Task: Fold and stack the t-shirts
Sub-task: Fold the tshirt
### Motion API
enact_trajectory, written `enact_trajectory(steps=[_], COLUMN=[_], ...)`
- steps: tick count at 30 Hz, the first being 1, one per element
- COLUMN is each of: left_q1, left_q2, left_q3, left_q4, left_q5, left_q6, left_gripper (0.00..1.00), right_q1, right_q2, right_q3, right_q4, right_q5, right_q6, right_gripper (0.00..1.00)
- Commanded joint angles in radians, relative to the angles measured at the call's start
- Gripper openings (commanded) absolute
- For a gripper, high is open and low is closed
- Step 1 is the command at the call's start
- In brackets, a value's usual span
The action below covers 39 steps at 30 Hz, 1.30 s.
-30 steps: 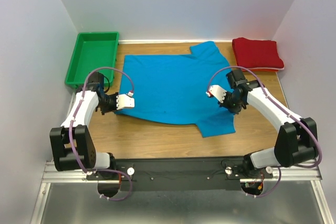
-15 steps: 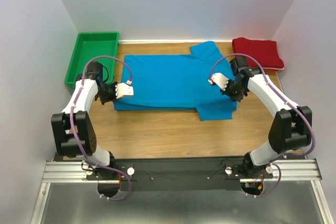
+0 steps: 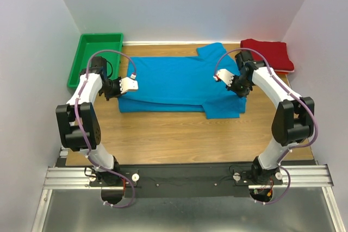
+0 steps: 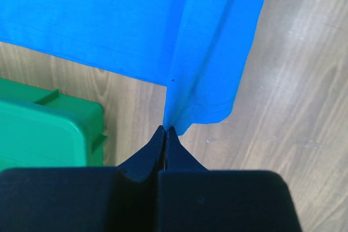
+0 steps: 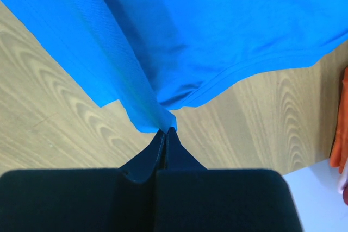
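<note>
On the table (image 3: 163,134), we see the blue t-shirt (image 3: 174,80) partly doubled. The left gripper (image 4: 166,132) pinches a hem corner and the right gripper the shoulder by the sleeve, jaws pressed together on cloth, to fold evenly. The red t-shirt (image 3: 266,55) lies folded, far right.

three t-shirts (image 3: 174,82) (image 3: 266,55), one tray (image 3: 98,58), two arms (image 3: 87,93) (image 3: 272,88)

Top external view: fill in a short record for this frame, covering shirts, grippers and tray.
blue t-shirt: spread on the table, near part doubled over, fold unfinished
left gripper: shut on the blue t-shirt's left edge
right gripper: shut on the blue t-shirt's right edge
red t-shirt: folded, far right corner, no gripper touching it
green tray: far left corner
stack: begun, red on orange
</note>
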Motion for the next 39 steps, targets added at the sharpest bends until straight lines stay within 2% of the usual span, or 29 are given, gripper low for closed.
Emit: enact_trajectory(steps=[1, 12, 39], left_q1=[0.010, 0.008, 0.004], left_q2=[0.041, 0.128, 0.266], left_q3=[0.032, 0.067, 0.150], left_q4=[0.018, 0.061, 0.122], left_q5=[0.021, 0.013, -0.010], left_q6=[-0.023, -0.064, -0.119], left_gripper=[0.00, 0.00, 0.00], right_q1=[-0.019, -0.031, -0.054], right_q2=[0.050, 0.160, 0.314], right_q3=[0.049, 0.101, 0.233], right_q4=[-0.023, -0.018, -0.020], right_q5=[0.024, 0.021, 0.017], right_q6=[-0.029, -0.041, -0.049], right_gripper=[0.00, 0.01, 0.01])
